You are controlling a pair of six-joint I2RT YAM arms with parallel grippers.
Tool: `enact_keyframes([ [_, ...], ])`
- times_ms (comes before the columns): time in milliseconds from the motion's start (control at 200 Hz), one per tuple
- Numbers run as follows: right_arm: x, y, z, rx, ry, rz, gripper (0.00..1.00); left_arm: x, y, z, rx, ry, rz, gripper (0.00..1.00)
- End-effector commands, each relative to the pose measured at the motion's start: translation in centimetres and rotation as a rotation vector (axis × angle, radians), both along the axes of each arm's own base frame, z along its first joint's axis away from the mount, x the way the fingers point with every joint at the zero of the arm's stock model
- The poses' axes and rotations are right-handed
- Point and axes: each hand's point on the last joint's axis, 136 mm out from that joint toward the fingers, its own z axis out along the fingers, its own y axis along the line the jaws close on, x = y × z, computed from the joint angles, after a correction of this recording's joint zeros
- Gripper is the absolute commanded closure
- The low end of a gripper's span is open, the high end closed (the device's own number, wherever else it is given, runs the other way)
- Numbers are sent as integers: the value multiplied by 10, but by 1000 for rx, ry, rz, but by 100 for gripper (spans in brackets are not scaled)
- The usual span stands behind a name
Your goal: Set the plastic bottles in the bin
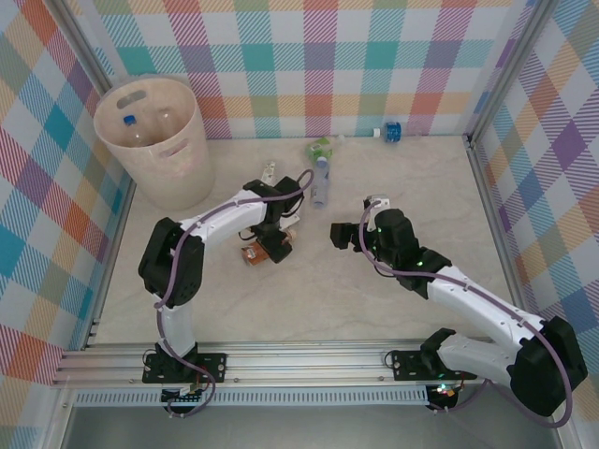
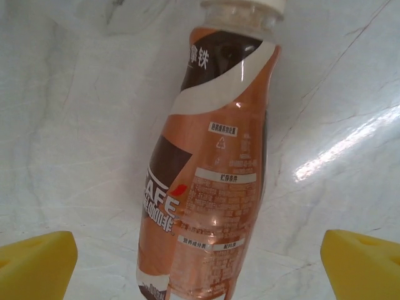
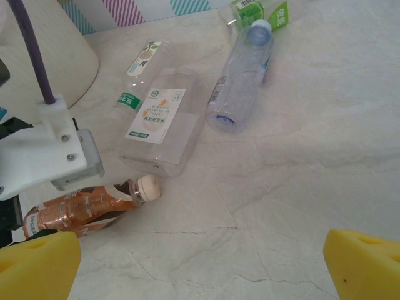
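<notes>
Pick-up step: L hand point(image 2: 200, 265), fingers apart, straddles brown bottle point(image 2: 212, 187) lying mid-desk; bin point(image 1: 192, 150) at far-left corner. Next: lower, clamp bottle body. R hand point(image 1: 342, 236) likewise apart, empty.

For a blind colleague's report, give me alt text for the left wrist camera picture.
A brown coffee-drink bottle with a white cap lies on the pale marbled table, framed between the left gripper's open yellow fingertips at the picture's bottom corners.
</notes>
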Motion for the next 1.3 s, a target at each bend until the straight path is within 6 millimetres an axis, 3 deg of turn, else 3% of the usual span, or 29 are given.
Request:
enact_keyframes([
  [0,2,3,11,0,-18,9,0,-1,0,-13,38,5,-61,1],
  [235,2,4,10,-8,-14,18,0,3,-13,-15,-63,-19,-88,17],
  [550,1,4,5,-16,-2,19,0,8,-1,-40,-11,6,-78,26],
  [720,0,3,4,-25,0,21,0,9,0,-52,-70,46,-29,36],
  [905,-1,0,0,-43,3,17,0,16,-5,-39,-165,40,20,48],
  [1150,-1,1,4,-45,-15,29,0,21,-15,-5,-302,-13,82,54],
  [1295,-9,18,19,18,-68,137,0,26,-17,12,-379,-52,122,56],
])
